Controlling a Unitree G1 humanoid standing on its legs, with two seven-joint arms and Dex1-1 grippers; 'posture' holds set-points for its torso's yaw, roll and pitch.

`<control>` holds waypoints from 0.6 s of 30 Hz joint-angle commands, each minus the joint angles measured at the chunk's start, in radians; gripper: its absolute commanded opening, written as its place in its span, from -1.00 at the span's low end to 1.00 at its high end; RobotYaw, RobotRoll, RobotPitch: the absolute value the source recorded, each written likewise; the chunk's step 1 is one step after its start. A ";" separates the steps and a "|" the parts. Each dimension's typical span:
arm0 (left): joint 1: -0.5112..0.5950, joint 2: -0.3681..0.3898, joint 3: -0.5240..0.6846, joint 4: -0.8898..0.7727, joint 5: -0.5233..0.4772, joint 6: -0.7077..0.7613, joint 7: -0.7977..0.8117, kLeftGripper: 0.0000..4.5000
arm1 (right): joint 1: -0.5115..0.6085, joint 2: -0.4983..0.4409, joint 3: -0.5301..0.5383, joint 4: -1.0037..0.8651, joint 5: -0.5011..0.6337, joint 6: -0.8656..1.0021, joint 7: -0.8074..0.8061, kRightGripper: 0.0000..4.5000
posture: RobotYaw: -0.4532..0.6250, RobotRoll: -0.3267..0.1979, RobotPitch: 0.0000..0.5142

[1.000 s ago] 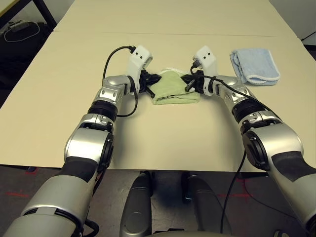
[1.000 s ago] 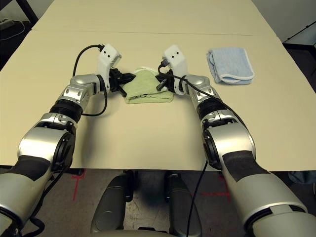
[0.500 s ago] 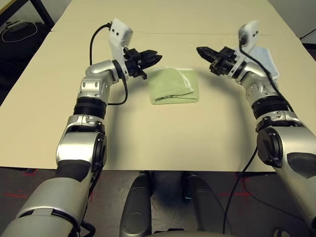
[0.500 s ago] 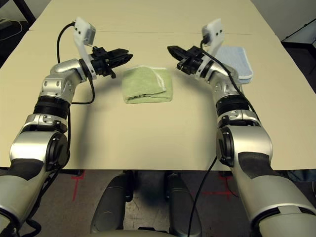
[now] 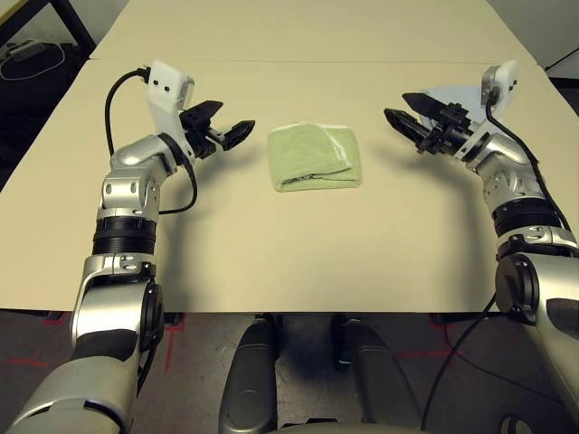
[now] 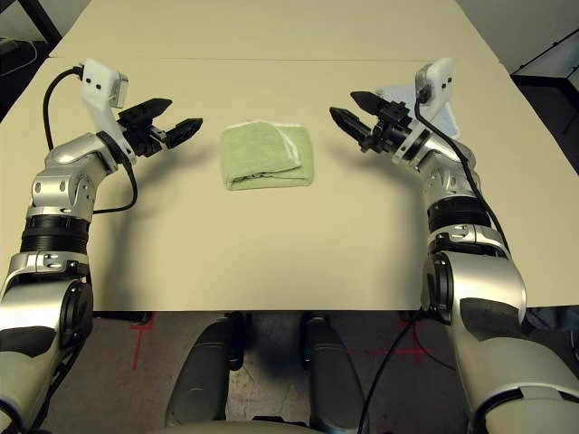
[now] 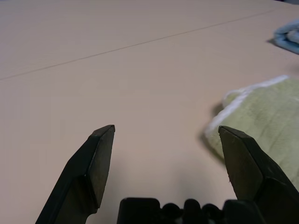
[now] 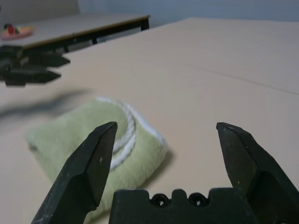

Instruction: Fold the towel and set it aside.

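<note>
In the middle of the broad beige table [image 5: 298, 253] lies the light green terry cloth towel [image 5: 314, 156], folded into a compact, nearly square bundle. Its nap is soft and looped, and a white stitched edging curls across the top layer near the bundle's right side. The fold line runs along the side nearest the robot, where the layers stack thick and rounded, and the towel casts a thin shadow on the tabletop there.

To the left of the towel hovers the left gripper [image 5: 223, 127], its two black fingers spread wide, with bare tabletop between their tips and the towel's left edge. To the right of the towel hovers the right gripper [image 5: 409, 108], its fingers likewise spread apart and empty, pointing back toward the towel and standing about as far from it as the left one does. Neither touches the cloth.

Beyond the right gripper, farther right of the towel, a pale blue folded towel [image 6: 395, 91] shows partly behind that arm's white wrist housing. A thin seam crosses the table behind the towel. Open tabletop surrounds the towel on every side, widest toward the far edge and toward the robot.
</note>
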 commanded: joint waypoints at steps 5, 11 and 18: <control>0.080 0.017 0.005 -0.077 -0.052 0.021 -0.042 1.00 | 0.112 -0.085 0.013 -0.045 0.011 -0.111 0.158 0.99 | 0.08 0.25 -0.23; 0.111 0.030 0.002 -0.104 -0.073 0.041 -0.077 1.00 | 0.099 -0.176 -0.014 -0.038 0.054 -0.053 0.232 0.99 | 0.04 0.25 -0.24; 0.136 0.037 0.001 -0.106 -0.072 0.034 -0.087 1.00 | 0.050 -0.231 -0.014 0.039 0.039 -0.085 0.257 0.99 | 0.04 0.25 -0.23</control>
